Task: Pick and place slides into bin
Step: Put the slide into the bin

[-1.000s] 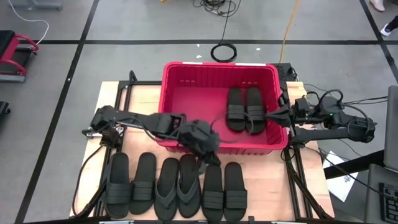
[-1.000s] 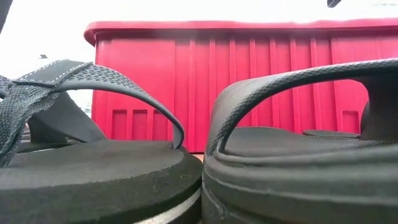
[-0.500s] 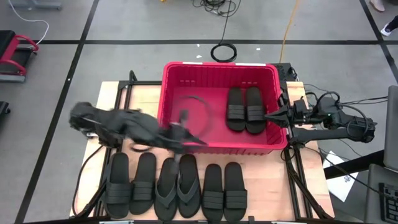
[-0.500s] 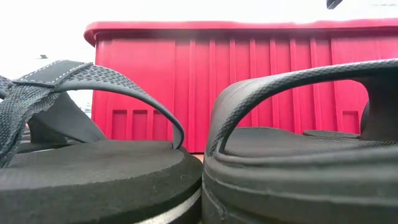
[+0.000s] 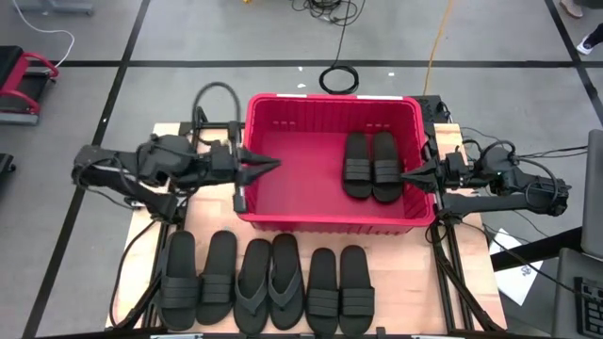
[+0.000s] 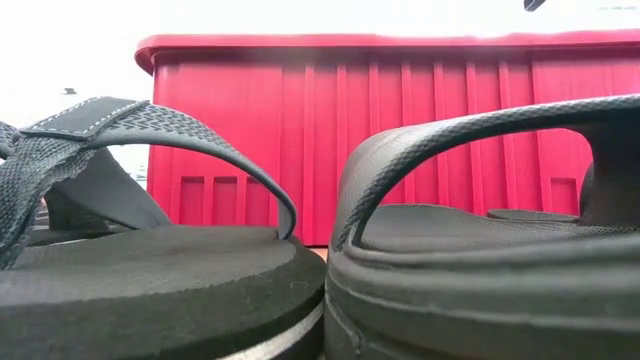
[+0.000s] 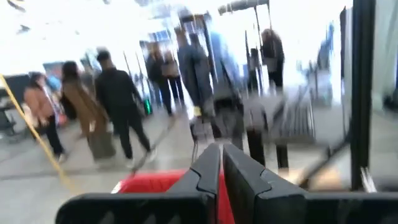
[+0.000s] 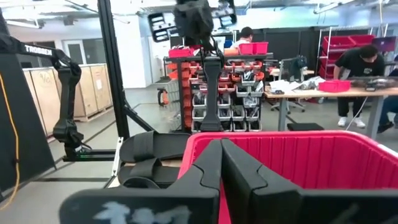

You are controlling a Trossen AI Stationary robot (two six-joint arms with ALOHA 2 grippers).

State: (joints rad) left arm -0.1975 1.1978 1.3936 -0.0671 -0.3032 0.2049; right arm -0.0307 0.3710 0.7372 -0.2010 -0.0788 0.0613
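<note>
At the middle of the pale wooden table (image 5: 160, 137), a large rectangular red plastic bin (image 5: 332, 219) with ribbed walls and a rolled rim is seen from above, and two black rubber slides with wide ribbed straps (image 5: 371, 166) are laid side by side inside it, toward its right wall. Six more black rubber sandals (image 5: 268, 280) are lined up in a row on the table just in front of the bin: two strapped ones at the left, a thong-style pair of flip-flops (image 5: 269, 279) in the middle, and two strapped ones at the right. The left gripper (image 5: 268, 166) is held level over the bin's left rim, its tip reaching just inside the bin, well apart from the pair lying there and from the row below; its fingers are pressed nearly together and nothing is held between them, as is also shown in the left wrist view (image 7: 221, 163). The right gripper (image 5: 411, 175) is parked at the bin's right rim, pointed toward the bin and just beside the two slides inside, with its fingers shut and empty. In the low view, the two thong-style flip-flops are seen close up against the red wall behind them.
</note>
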